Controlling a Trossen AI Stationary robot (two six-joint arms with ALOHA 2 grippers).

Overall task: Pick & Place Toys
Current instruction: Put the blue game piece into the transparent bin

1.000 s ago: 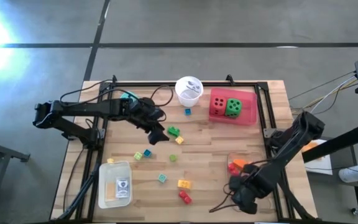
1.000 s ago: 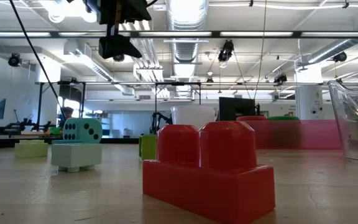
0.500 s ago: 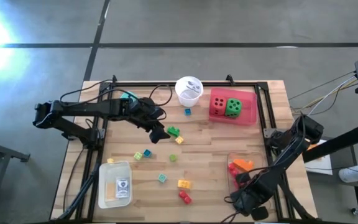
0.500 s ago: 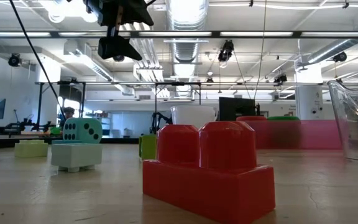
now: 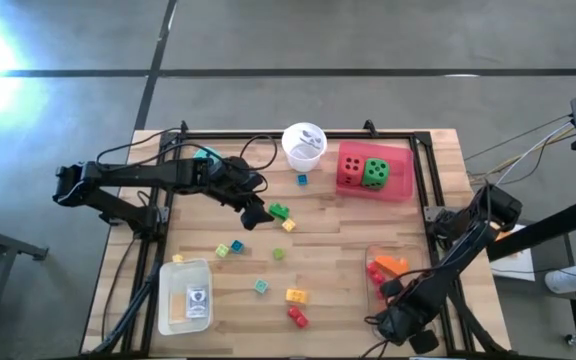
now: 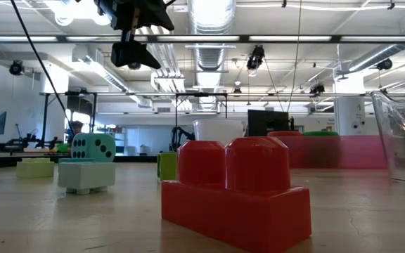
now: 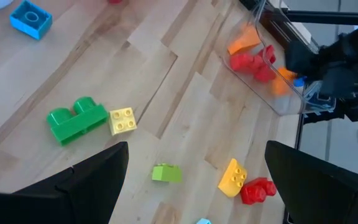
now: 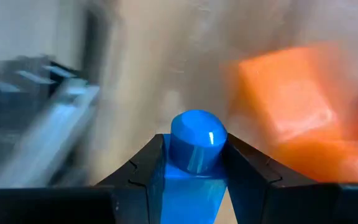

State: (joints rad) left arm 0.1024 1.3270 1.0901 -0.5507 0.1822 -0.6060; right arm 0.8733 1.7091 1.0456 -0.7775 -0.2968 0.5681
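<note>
Small bright bricks lie scattered on the wooden table (image 5: pixel 328 235): a green one (image 7: pixel 76 119), yellow ones (image 7: pixel 122 120) (image 7: pixel 232 177), red ones (image 7: pixel 258 190) (image 6: pixel 234 190), a blue one (image 7: pixel 31 17). My left gripper (image 5: pixel 258 215) (image 7: pixel 196 149) hovers open above the table beside the green brick (image 5: pixel 280 211). My right gripper (image 5: pixel 392 292) (image 8: pixel 196 149) is shut on a blue brick (image 8: pixel 197 140) at the near end of the clear tray (image 5: pixel 408 255), which holds red and orange bricks (image 8: pixel 284 106). A red and a green die sit in the pink tray (image 5: pixel 406 190). My right gripper pinches the blue brick by two opposite sides (image 8: pixel 166 168) between its two fingers. The fingers point steeply down. The brick's round stud (image 8: pixel 197 134) sticks out past the fingertips, and the brick hangs clear of the surface below.
A white cup (image 5: pixel 303 143) stands at the far edge, and a white tray (image 5: pixel 186 297) with cards lies near left. A black frame (image 5: pixel 423 170) runs round the table. In the low view a teal die (image 6: pixel 92 147) shows behind a pale brick (image 6: pixel 85 176).
My right gripper has sunk a little and shifted toward the table's near edge beside the clear tray, rolling its wrist, with the blue brick still held. More of the tray's contents show now.
</note>
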